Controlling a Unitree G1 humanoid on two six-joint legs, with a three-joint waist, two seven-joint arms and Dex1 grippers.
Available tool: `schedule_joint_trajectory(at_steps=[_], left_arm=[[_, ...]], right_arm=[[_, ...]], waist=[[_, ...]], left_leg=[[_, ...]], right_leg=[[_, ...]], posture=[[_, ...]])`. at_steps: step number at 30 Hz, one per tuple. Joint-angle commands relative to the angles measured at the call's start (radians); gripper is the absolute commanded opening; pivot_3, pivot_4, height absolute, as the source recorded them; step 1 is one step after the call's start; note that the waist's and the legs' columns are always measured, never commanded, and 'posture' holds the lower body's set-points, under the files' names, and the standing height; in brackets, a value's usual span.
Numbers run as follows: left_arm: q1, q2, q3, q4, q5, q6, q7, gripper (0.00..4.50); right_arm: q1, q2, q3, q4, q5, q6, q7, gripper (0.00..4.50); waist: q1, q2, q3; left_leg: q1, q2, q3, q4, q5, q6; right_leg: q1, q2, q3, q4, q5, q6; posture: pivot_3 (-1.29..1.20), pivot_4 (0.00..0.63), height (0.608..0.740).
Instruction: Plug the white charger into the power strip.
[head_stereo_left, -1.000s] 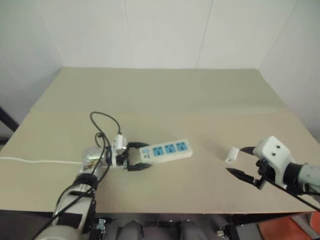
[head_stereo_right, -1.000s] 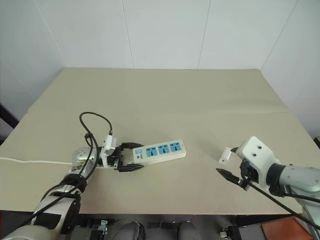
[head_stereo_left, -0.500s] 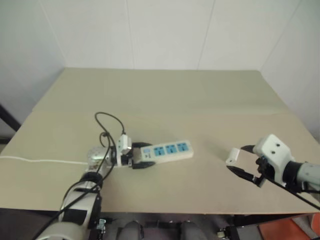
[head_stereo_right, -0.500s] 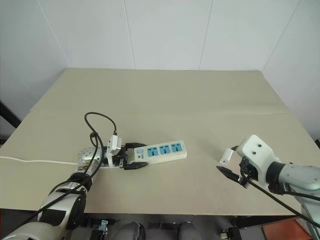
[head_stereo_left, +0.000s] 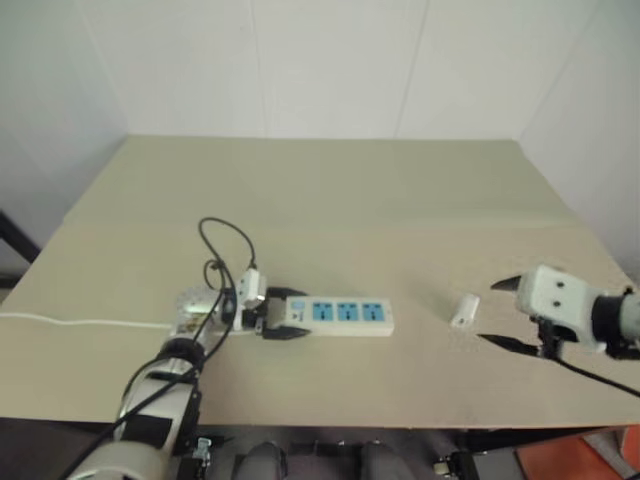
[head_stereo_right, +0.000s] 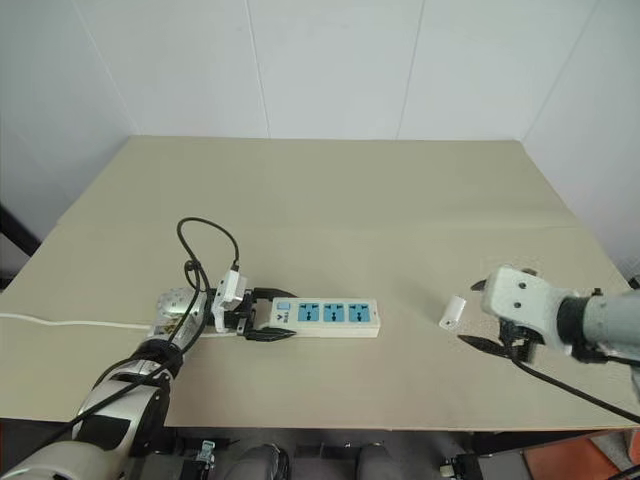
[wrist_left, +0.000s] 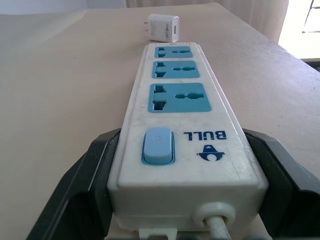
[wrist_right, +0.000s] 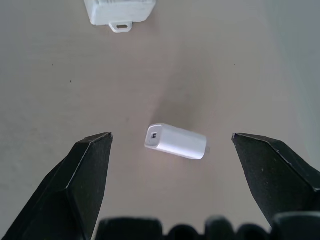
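The power strip (head_stereo_left: 345, 315) lies flat on the tan table, its long side running along the front edge, three blue sockets facing up. My left gripper (head_stereo_left: 288, 316) is shut on its switch end, a black finger (wrist_left: 87, 185) pressed to each side of the strip (wrist_left: 182, 130). The white charger (head_stereo_left: 463, 311) lies on its side on the table to the right of the strip's free end. My right gripper (head_stereo_right: 470, 313) is open, its fingers (wrist_right: 87, 165) spread wide above and to the right of the charger (wrist_right: 176, 141) without touching it.
The strip's thin white cord (head_stereo_left: 70, 322) runs off the table's left edge. A black cable loop (head_stereo_left: 225, 240) rises from my left wrist. The table's front edge (head_stereo_left: 330, 425) is close below both grippers. Walls close in the back and right.
My left gripper shut on the strip's switch end and the strip swung round to lie along the front edge. My right gripper rolled and shifted right, now above and to the right of the charger.
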Motion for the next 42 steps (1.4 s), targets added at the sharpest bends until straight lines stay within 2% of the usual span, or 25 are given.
schedule_joint_trajectory(at_steps=[1, 5, 8, 13, 17, 24, 42], left_arm=[[-0.011, -0.001, -0.040, -0.027, 0.001, 0.007, -0.013, 3.29], [-0.001, -0.003, -0.045, -0.042, -0.014, 0.019, -0.013, 3.29], [0.012, -0.002, -0.035, -0.046, 0.004, 0.001, -0.013, 3.29], [0.046, -0.007, -0.009, -0.083, -0.006, 0.017, -0.008, 3.29], [0.069, -0.014, 0.003, -0.120, -0.010, 0.033, 0.015, 3.29], [0.082, -0.021, 0.008, -0.159, -0.005, 0.049, 0.041, 3.29], [0.084, -0.024, 0.009, -0.176, -0.001, 0.062, 0.052, 3.29]], right_arm=[[-0.215, -0.063, 0.159, 0.220, -0.108, -0.388, 0.171, 4.50], [-0.493, -0.037, 0.372, 0.462, -0.216, -0.754, 0.349, 4.50], [-0.657, 0.017, 0.496, 0.604, -0.229, -0.925, 0.458, 4.50], [-0.840, 0.081, 0.683, 0.773, -0.250, -1.129, 0.483, 4.50], [-0.917, 0.126, 0.773, 0.854, -0.262, -1.210, 0.483, 4.50], [-0.961, 0.184, 0.860, 0.937, -0.342, -1.307, 0.442, 4.50], [-1.081, 0.317, 0.902, 1.132, -0.535, -1.371, 0.316, 4.50]], waist=[[-0.006, 0.001, 0.000], [-0.012, 0.001, 0.001], [-0.015, 0.001, 0.001], [-0.019, 0.002, 0.001], [-0.020, 0.002, 0.001], [-0.020, 0.002, 0.001], [-0.023, 0.003, 0.001]], left_leg=[[-0.001, 0.000, 0.001, 0.000, 0.000, 0.000], [0.000, 0.000, 0.001, -0.001, 0.000, 0.000], [0.000, 0.000, 0.001, -0.001, 0.000, 0.000], [-0.001, 0.000, 0.001, -0.002, -0.001, 0.001], [0.000, 0.000, 0.001, -0.002, -0.001, 0.002], [0.000, -0.001, 0.001, -0.002, -0.001, 0.002], [0.001, -0.001, 0.001, -0.001, -0.001, 0.001]], right_leg=[[-0.001, -0.001, 0.000, 0.000, 0.000, 0.000], [-0.001, -0.001, 0.000, -0.001, 0.000, 0.000], [-0.001, -0.001, 0.000, -0.002, 0.000, 0.000], [-0.001, -0.001, 0.000, -0.004, 0.000, 0.000], [-0.001, -0.002, 0.000, -0.004, 0.000, 0.000], [-0.001, -0.002, 0.000, -0.002, 0.000, 0.000], [-0.001, -0.002, 0.000, 0.000, 0.000, 0.000]], posture=[[0.00, 0.150, 0.740], [0.00, 0.150, 0.740], [0.00, 0.150, 0.740], [0.00, 0.150, 0.740], [0.00, 0.150, 0.740], [0.00, 0.150, 0.740], [0.00, 0.150, 0.740]])
